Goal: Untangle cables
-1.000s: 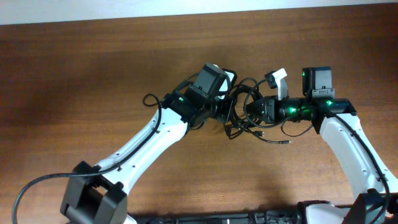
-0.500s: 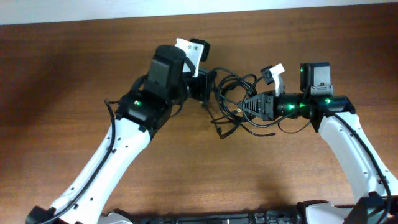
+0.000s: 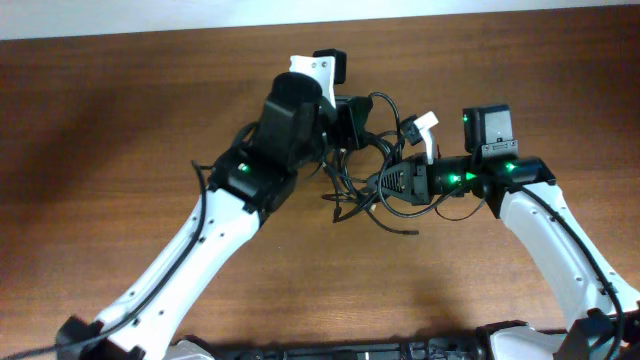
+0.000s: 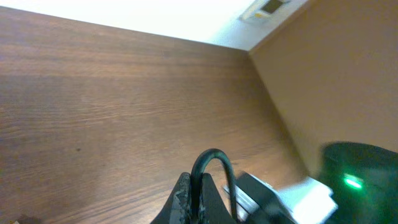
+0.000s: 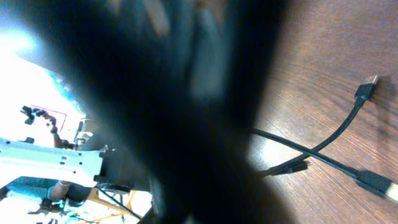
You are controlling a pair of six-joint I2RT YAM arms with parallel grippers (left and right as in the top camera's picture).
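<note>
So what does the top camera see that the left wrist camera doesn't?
Only the overhead view shows the left arm, the right arm and the whole tangle of cables between them. Only the left wrist view shows, up close, one loop poking out of the left gripper, whose fingers pinch it. Both show the wooden table and some black cable.
</note>
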